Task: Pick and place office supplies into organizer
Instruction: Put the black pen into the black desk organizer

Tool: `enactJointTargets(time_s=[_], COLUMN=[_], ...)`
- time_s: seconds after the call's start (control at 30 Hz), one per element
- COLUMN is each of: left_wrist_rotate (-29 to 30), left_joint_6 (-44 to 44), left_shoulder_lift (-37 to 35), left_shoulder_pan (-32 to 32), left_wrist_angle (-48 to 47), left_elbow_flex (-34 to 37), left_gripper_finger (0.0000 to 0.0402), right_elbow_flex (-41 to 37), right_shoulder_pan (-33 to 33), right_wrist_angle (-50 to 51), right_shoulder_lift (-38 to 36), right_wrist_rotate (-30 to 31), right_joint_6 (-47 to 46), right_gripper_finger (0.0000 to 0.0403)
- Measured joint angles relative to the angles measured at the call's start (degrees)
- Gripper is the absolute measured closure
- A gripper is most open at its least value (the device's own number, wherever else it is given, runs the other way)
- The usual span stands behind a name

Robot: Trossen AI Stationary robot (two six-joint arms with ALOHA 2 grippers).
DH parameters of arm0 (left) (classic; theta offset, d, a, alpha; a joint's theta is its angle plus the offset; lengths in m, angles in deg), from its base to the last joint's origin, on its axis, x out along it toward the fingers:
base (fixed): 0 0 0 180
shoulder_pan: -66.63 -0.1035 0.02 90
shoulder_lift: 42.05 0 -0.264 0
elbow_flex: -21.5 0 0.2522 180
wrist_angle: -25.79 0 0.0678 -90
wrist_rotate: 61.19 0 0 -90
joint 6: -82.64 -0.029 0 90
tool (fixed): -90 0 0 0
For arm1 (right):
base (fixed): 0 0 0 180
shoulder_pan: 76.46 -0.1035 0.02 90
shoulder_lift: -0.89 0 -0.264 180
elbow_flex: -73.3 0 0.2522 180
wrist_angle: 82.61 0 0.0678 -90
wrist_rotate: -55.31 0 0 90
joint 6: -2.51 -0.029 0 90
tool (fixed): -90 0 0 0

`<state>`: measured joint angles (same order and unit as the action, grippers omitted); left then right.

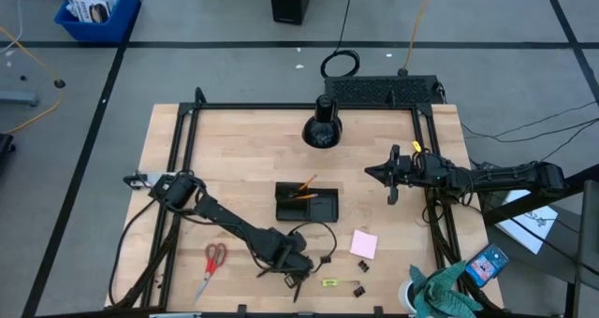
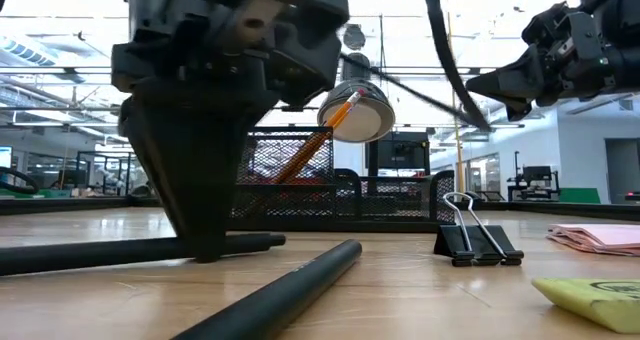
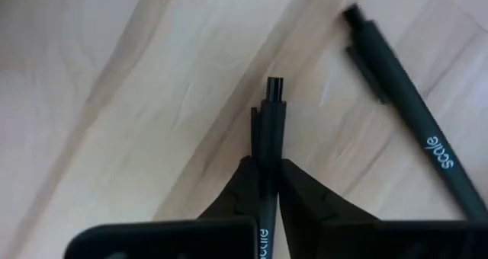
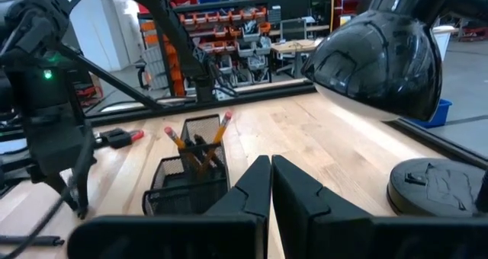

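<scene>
My left gripper (image 1: pixel 288 265) (image 3: pixel 267 166) is low at the table's near side, shut on a dark pen (image 3: pixel 271 114). A second dark pen (image 3: pixel 415 114) (image 2: pixel 285 292) lies flat on the wood beside it. The black mesh organizer (image 1: pixel 307 204) (image 4: pixel 187 184) stands at mid-table with orange pencils (image 4: pixel 221 129) sticking up from one compartment. Red-handled scissors (image 1: pixel 213 261), a pink sticky pad (image 1: pixel 364 244), binder clips (image 2: pixel 476 242) and a yellow-green piece (image 2: pixel 596 300) lie on the table. My right gripper (image 1: pixel 377 172) (image 4: pixel 271 175) hovers shut above the table's right side. My left gripper pinches the dark pen between its two fingers (image 3: pixel 301 183), near the pen's clicker end (image 3: pixel 273 85), which sticks out past the fingertips. The fingers point down from above and lie across the pen. In the low view the pen (image 2: pixel 120 252) lies level on the table.
A round black cone-shaped lamp (image 1: pixel 321 131) stands at the far middle, close to my right gripper. A blue phone-like item (image 1: pixel 487 265) and a green potted plant are at the table's near right corner. A black metal frame (image 1: pixel 187 122) runs around the tabletop.
</scene>
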<state>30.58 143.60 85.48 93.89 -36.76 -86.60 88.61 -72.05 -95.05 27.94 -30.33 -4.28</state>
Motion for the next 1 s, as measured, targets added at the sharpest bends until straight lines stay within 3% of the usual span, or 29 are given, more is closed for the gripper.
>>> enactJointTargets(time_s=[0.2,0.4,0.63,0.73,0.87,1.0], left_wrist_rotate=[12.84,28.28,45.09,51.52,53.71,46.47], left_joint_6=[-7.92,-16.32,-41.82,-47.93,-55.77,-57.22], left_shoulder_lift=[-2.44,-11.93,-22.46,-24.37,-27.23,-32.46], left_shoulder_pan=[1.07,2.68,3.62,2.83,0.58,-3.77], left_wrist_angle=[4.03,8.48,16.49,17.19,23.36,35.9], left_elbow_flex=[0.51,0.23,0.08,0.5,6.82,19.89], left_gripper_finger=[0.0367,0.0384,0.0382,0.038,0.0379,0.0379], right_elbow_flex=[0.0,-0.01,0.0,0.0,0.0,0.0], right_shoulder_pan=[0.0,0.0,0.0,0.0,0.0,0.0], right_wrist_angle=[-2.44,-1.59,-0.51,-0.77,-0.35,-0.16], right_shoulder_lift=[-0.02,0.0,0.04,0.02,0.04,0.03], right_wrist_rotate=[0.02,-0.04,-0.12,-0.13,-0.13,-0.14], right_joint_6=[0.59,0.38,-1.74,-2.13,-3.04,-3.04], right_gripper_finger=[0.0394,0.0394,0.0394,0.0394,0.0394,0.0394])
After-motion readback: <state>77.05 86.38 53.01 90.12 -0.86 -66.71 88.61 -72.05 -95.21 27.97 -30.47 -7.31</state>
